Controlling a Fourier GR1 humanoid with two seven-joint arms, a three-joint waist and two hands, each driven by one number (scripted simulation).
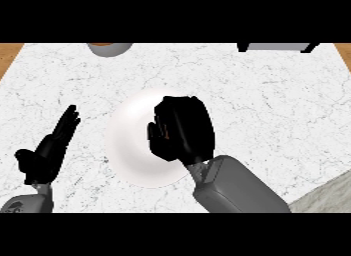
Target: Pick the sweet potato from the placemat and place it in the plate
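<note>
One white marble counter [281,100] fills my view, with wooden floor [1,60] showing past its left and right edges. At centre lies the white plate [130,145]; I see its bare left half, while the right half is covered by the right hand [182,130]. That hand hangs over the plate with its fingers curled downward around a small orange-brown object, of which I see only a sliver at its left edge: the sweet potato [164,134]. I cannot tell whether the potato touches the plate. The left hand [49,150] rests open just left of the plate, fingers straight and holding nothing. The grey placemat [333,192] shows at lower right. A grey bowl [109,48] and a dark-framed object [277,47] sit at the far edge.
</note>
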